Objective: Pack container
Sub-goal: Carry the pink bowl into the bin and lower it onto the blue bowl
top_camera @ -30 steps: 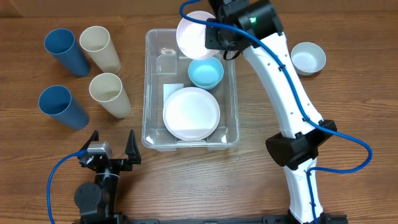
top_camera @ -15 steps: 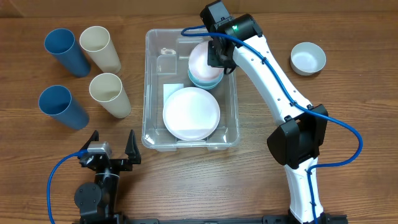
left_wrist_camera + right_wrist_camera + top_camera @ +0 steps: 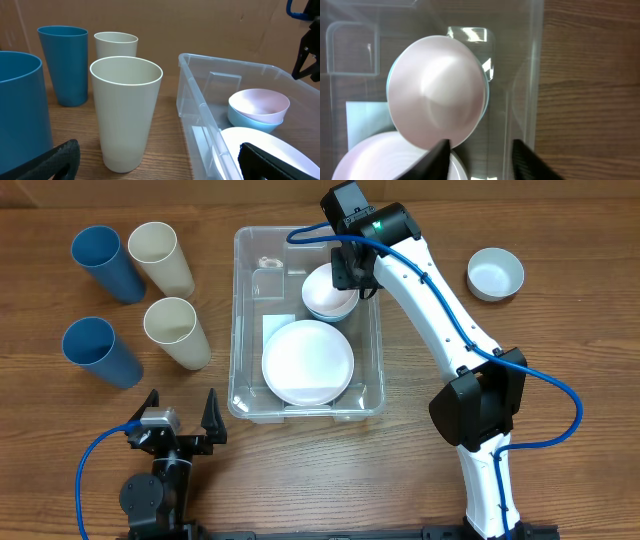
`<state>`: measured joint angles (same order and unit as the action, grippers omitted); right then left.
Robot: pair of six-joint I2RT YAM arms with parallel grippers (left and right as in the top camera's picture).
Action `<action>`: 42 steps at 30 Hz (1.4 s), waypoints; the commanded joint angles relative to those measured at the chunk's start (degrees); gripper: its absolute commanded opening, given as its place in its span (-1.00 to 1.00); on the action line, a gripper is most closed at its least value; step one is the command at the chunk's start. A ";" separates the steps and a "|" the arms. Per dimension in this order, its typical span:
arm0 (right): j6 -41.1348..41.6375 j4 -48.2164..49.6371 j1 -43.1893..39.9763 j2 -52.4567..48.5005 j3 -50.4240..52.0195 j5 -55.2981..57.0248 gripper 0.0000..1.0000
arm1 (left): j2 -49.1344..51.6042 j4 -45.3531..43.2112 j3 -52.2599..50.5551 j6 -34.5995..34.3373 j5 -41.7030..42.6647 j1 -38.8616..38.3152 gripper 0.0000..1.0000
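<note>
The clear container (image 3: 240, 320) stands mid-table, a white label (image 3: 273, 326) on its bottom. Inside lie a white plate (image 3: 308, 362) and a pale pink bowl (image 3: 328, 292) nested upright in a light blue bowl. My right gripper (image 3: 352, 272) hovers over the container's right back part, open. In the right wrist view (image 3: 482, 155) its left finger is at the pink bowl's (image 3: 437, 92) rim and the other is over the container wall (image 3: 536, 75). My left gripper (image 3: 180, 420) is open and empty at the front left. From it I see the container (image 3: 200, 95).
Two blue cups (image 3: 105, 262) (image 3: 98, 350) and two cream cups (image 3: 160, 258) (image 3: 175, 332) stand left of the container. The nearest cream cup (image 3: 127, 112) is right before my left gripper. A white bowl (image 3: 495, 273) sits on the table at the back right.
My right gripper carried the pink bowl from the container's back edge down into the blue bowl. The bowl now sits level and the jaws stand open.
</note>
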<state>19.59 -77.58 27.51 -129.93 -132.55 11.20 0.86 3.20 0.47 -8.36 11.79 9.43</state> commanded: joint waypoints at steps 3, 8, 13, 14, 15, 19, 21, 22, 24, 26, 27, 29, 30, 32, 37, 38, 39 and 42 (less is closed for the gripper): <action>-1.46 1.05 0.85 0.57 -0.50 -1.84 -0.83 | -0.55 -0.02 -0.20 1.07 0.09 0.31 1.00; -1.46 2.60 0.94 -0.11 0.20 -2.38 -0.92 | -0.55 -0.02 -0.20 1.09 0.07 0.31 1.00; -1.92 2.54 0.94 -2.67 0.28 -2.51 -0.92 | -0.55 -0.02 -0.20 1.09 0.09 0.31 1.00; -1.90 2.56 0.94 -2.91 0.31 -2.54 -0.92 | -0.55 -0.02 -0.20 1.09 0.09 0.31 1.00; -1.88 2.64 0.94 -2.97 0.35 -2.51 -0.92 | -0.55 -0.02 -0.20 1.09 0.09 0.31 1.00; -1.88 3.28 0.94 -2.97 1.07 -2.47 -0.92 | -0.55 -0.02 -0.20 1.09 0.09 0.31 1.00; -1.84 4.70 0.94 -2.97 3.39 -2.49 -0.92 | -0.55 -0.02 -0.20 1.09 0.07 0.31 1.00; -1.84 5.22 0.94 -2.97 4.42 -2.49 -0.92 | -0.55 -0.02 -0.20 1.09 0.09 0.31 1.00; -1.84 6.80 0.94 -2.97 7.87 -2.49 -0.92 | -0.55 -0.02 -0.20 1.07 0.09 0.31 1.00; -1.81 7.08 0.94 -2.97 8.96 -2.47 -0.92 | -0.55 -0.02 -0.20 1.09 0.09 0.31 1.00; -1.81 7.34 0.92 -2.97 9.55 -2.25 -0.92 | -0.55 -0.02 -0.20 1.09 0.09 0.31 1.00; -1.86 7.48 0.87 -2.97 9.62 -2.23 -0.92 | -0.55 -0.02 -0.20 1.09 0.09 0.31 1.00; -1.86 7.65 0.83 -2.97 9.62 -2.23 -0.92 | -0.55 -0.02 -0.20 1.09 0.07 0.31 1.00; -1.84 7.96 0.83 -2.97 9.62 -2.27 -0.92 | -0.55 -0.02 -0.20 1.09 0.07 0.31 1.00; -2.12 7.82 0.83 -2.97 8.87 -2.25 -0.92 | -0.55 -0.02 -0.20 1.09 0.09 0.31 1.00; -2.29 7.48 0.83 -2.95 8.24 -2.25 -0.92 | -0.55 -0.02 -0.20 1.09 0.09 0.31 1.00; -2.69 7.04 0.83 -2.95 7.43 -2.25 -0.92 | -0.55 -0.02 -0.20 1.09 0.07 0.31 1.00; -3.37 4.20 0.83 -2.95 2.78 -2.25 -0.93 | -0.55 -0.02 -0.20 1.09 0.07 0.31 1.00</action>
<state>17.28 -72.25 28.21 -132.94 -124.60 8.82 0.86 3.20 0.47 -8.36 11.79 9.43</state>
